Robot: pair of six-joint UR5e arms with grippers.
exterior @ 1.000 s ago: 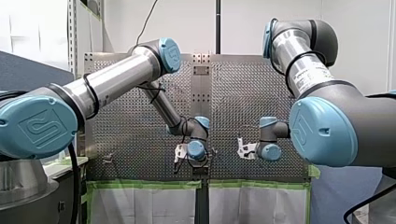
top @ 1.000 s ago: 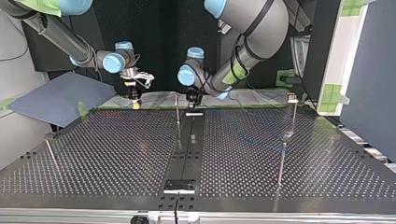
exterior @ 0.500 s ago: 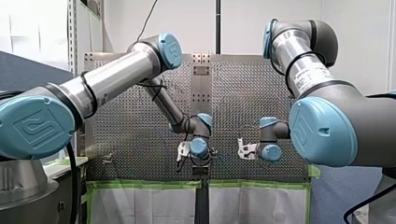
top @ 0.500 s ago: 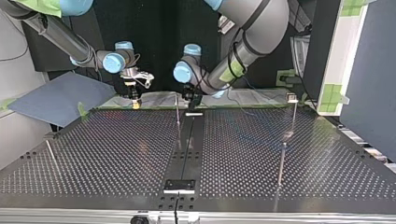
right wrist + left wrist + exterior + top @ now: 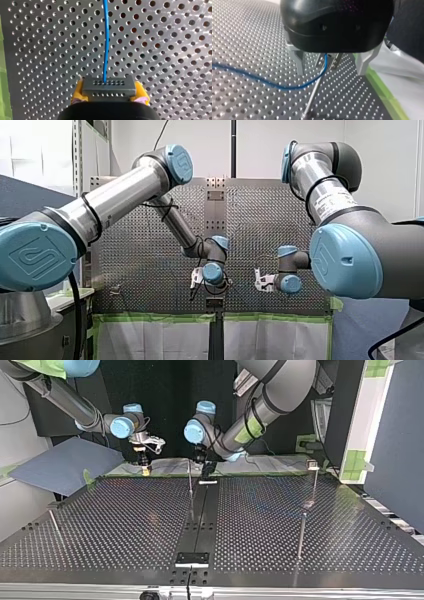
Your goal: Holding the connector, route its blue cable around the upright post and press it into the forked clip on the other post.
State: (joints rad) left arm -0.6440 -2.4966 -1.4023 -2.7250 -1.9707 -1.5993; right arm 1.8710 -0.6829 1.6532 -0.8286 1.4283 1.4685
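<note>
Two hands are at work along the far edge of the worktop (image 5: 125, 520), as the top view shows it. My right hand (image 5: 110, 92) is clamped on the grey connector (image 5: 110, 85), with a yellow pad on either flank. The blue cable (image 5: 106, 37) leaves the connector in a straight line ahead, over the perforated plate. My left hand (image 5: 330, 72) has its metal fingers (image 5: 297, 61) well apart, straddling a thin upright post (image 5: 313, 97). The cable sags across the plate and climbs towards the post's top between those fingers. How it lies against the post there cannot be told.

Assessment: the step in hand appears to be guiding the cable around this post. To do it well, my right hand should hold the connector square and apply light tension, so that the sag lifts off the plate. My left hand should steer the cable against the post without closing on the post itself, which looks slender and likely to bend.

Clearances: in the top view the two hands are near each other with the post between them, so a sideways move by either needs watching. A green taped border (image 5: 382, 92) lies just beside my left hand. Nearer the top view's camera the worktop offers open room, broken by three things:
- a post with a block on top (image 5: 314, 482), which may be the clip post
- a lower post (image 5: 301, 535)
- a leaning rod (image 5: 54, 527)
</note>
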